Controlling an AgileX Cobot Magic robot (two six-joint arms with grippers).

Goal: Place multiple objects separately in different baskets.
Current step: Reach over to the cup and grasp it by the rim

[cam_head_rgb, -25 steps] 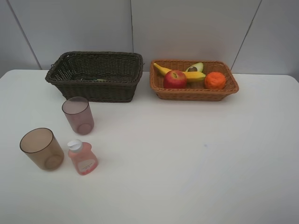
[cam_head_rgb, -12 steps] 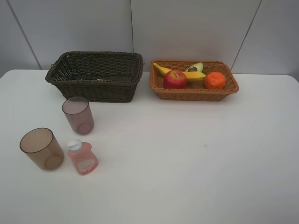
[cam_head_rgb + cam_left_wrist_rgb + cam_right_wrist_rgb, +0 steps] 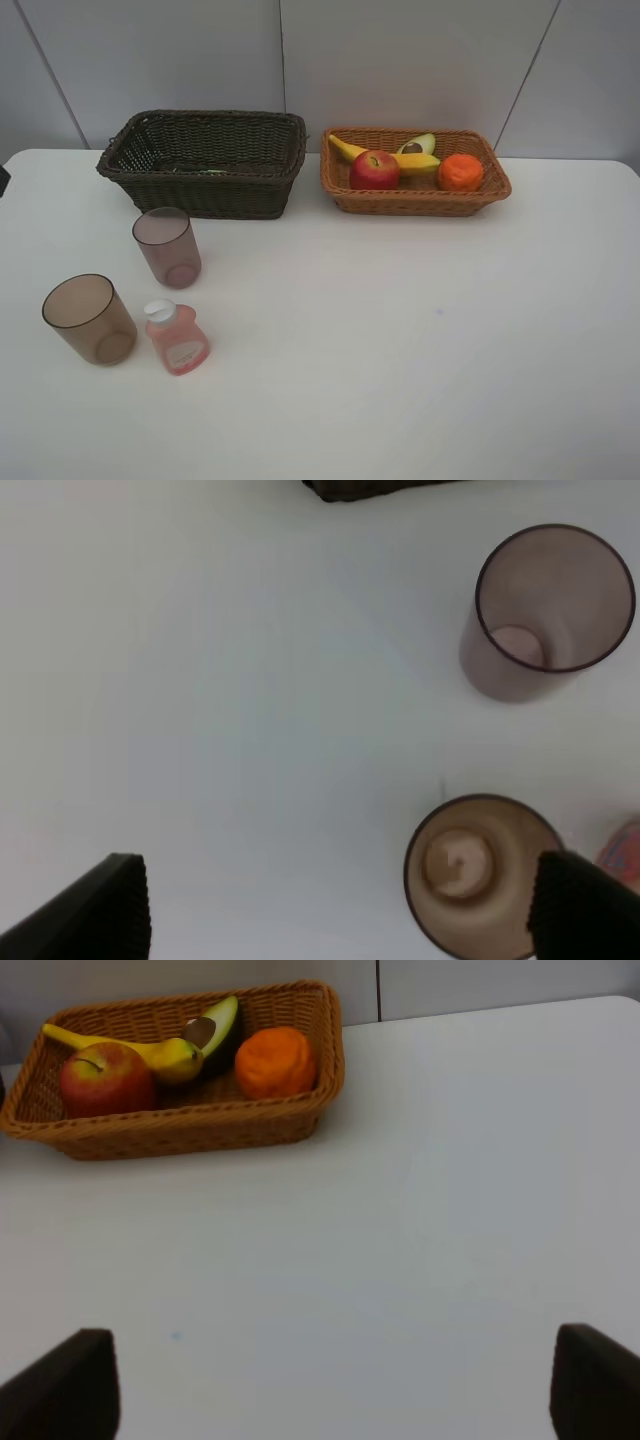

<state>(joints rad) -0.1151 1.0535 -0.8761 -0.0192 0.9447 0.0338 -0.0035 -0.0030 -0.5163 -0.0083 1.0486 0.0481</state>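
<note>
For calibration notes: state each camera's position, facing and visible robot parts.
Exterior high: high up front, facing dark basket and tan basket; a bit of the left gripper shows.
Left wrist: straight down on pink cup and brown cup; left gripper open.
Right wrist: low, toward tan basket; right gripper open.
Exterior shares cups with left, tan basket with right.

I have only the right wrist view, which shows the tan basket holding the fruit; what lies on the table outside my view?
Observer: A pinkish cup, a brownish cup and a small pink bottle sit on the table, outside both baskets.
Operator: Where is the other basket, if I may ask?
Observer: The dark brown basket sits to the left of your tan basket in the high view, with a small gap between them.
Operator: And the left gripper?
Observer: The left gripper is open and empty, and its wrist view looks down on both cups.
</note>
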